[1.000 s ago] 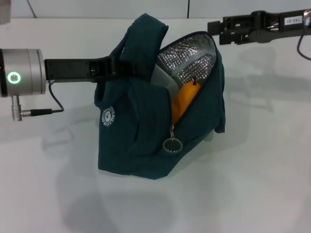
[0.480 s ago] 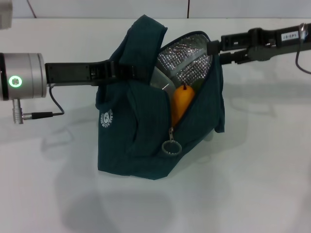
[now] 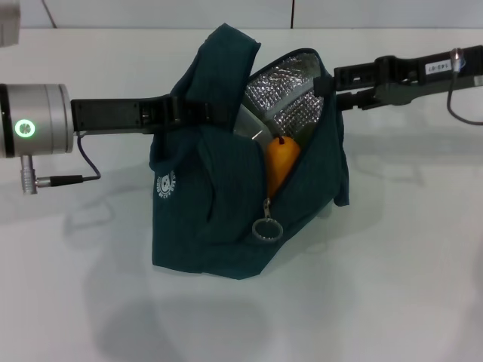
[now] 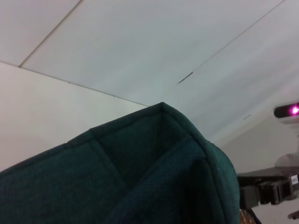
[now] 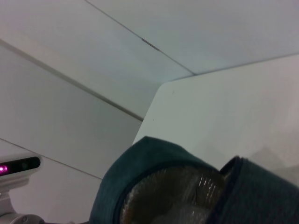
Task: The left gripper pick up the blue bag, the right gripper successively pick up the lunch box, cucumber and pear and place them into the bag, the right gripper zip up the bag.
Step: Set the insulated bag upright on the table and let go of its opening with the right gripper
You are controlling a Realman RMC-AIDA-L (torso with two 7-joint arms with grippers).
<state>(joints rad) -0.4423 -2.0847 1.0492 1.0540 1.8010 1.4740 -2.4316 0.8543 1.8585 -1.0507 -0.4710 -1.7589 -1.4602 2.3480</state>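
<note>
The blue bag (image 3: pixel 226 196) is held by its handles at 9 o'clock by the left gripper (image 3: pixel 198 111), clamped on the fabric. The bag is stood on the table (image 3: pixel 392 286), unzipped (foil lining exposed). The pear (image 3: pixel 280 162) is seen inside. At 2 o'clock, the right gripper (image 3: pixel 323 83) is met at the bag's rim; its finger state cannot be told.

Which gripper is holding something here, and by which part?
The left gripper holds the blue bag by the fabric at its top, near the handle. The right gripper is at the bag's open rim; whether it holds anything cannot be told.
</note>
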